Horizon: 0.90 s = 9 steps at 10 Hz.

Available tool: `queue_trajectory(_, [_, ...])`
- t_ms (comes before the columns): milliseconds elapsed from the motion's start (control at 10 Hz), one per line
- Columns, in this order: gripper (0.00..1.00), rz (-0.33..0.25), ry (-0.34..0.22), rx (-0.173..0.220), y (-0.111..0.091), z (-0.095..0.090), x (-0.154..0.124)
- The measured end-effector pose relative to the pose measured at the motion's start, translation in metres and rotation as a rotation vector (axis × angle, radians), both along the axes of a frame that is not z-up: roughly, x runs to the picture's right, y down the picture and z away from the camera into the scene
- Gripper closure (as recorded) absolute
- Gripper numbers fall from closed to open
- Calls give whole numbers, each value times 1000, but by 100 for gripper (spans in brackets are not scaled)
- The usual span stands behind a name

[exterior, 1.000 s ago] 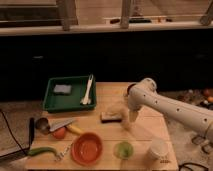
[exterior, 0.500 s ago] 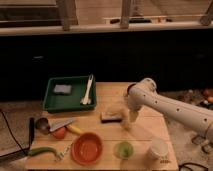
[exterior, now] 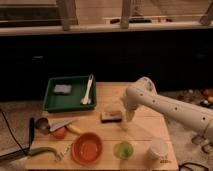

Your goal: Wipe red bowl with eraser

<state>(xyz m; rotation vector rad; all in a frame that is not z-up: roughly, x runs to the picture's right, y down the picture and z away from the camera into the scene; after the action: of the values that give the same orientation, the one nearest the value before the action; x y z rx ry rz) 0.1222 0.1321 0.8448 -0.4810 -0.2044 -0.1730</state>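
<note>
The red bowl [exterior: 88,148] sits near the front of the wooden table [exterior: 150,127], left of a small green cup [exterior: 123,149]. The eraser [exterior: 111,116], a small block with a tan top and dark base, lies on the table's middle. My gripper [exterior: 129,116] hangs from the white arm just to the right of the eraser, close beside it and low over the table. The bowl lies well to the front left of the gripper.
A green tray [exterior: 68,93] at the back left holds a flat grey pad [exterior: 62,89] and a white utensil [exterior: 88,90]. A knife, a tomato and a banana [exterior: 65,129] lie left of the bowl, a green pepper [exterior: 42,151] at the front left, a white cup [exterior: 157,150] at the front right.
</note>
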Motion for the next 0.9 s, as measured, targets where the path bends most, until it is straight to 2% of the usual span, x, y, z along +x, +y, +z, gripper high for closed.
queue_trajectory(500, [20,-75,-73,-20,4,0,-46])
queue_trajectory(600, [20,-108,-95,-36,10,4,-65])
queue_trajectory(900, [20,-124,-112,-68,20,16,-76])
